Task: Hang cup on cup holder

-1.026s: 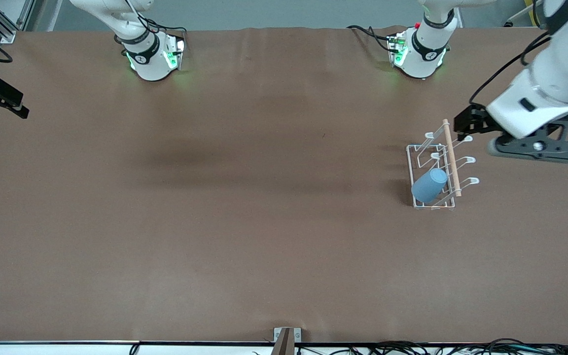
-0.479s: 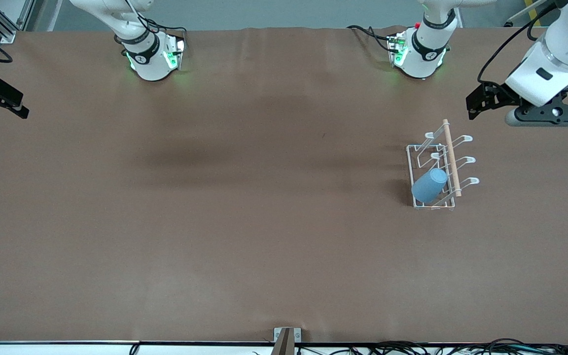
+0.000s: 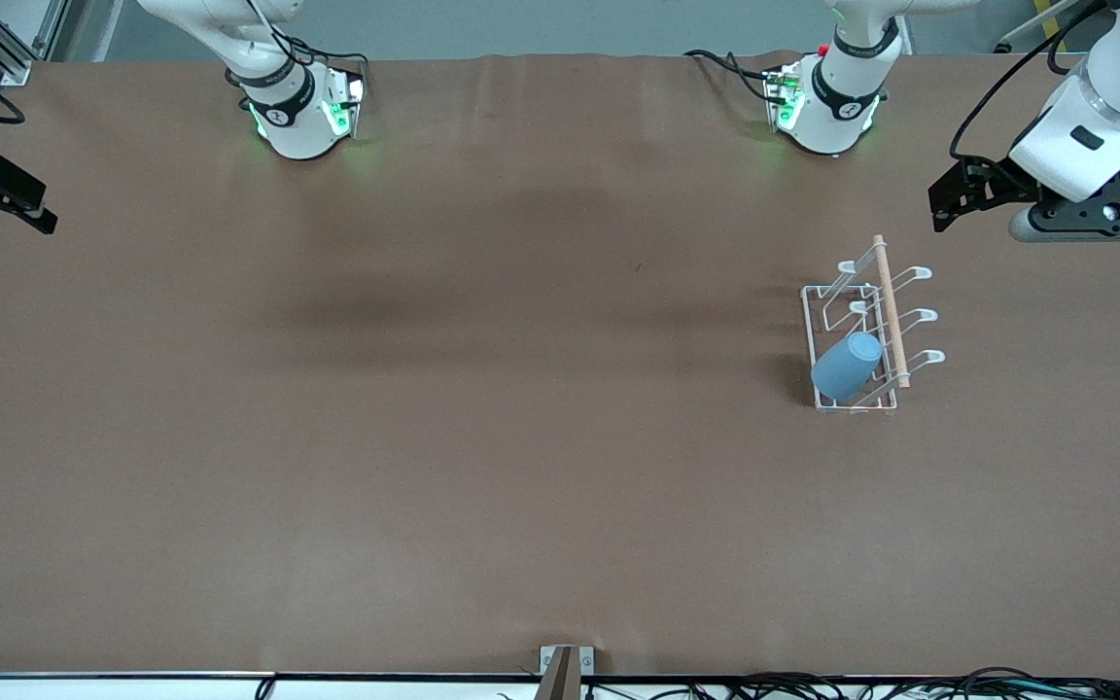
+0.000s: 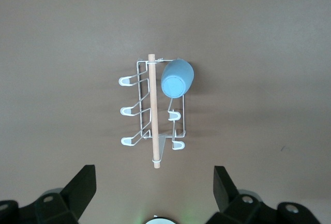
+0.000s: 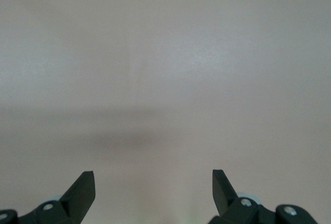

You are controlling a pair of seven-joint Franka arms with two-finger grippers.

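two grippers are seen, both spread wide and holding nothing. the left gripper (image 3: 949, 202) is held in the air over the table (image 3: 521, 437) at the left arm's end, near the cup holder (image 3: 869, 335) but apart from it. the cup (image 3: 846, 366) is hung tilted, mouth down, on a prong at the end of the cup holder nearest the front camera. the right gripper (image 3: 6, 199) is kept waiting over the table edge at the right arm's end

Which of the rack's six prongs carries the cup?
The prong nearest the front camera, in the row toward the right arm's end: the cup covers it on the cup holder; the other five are bare.
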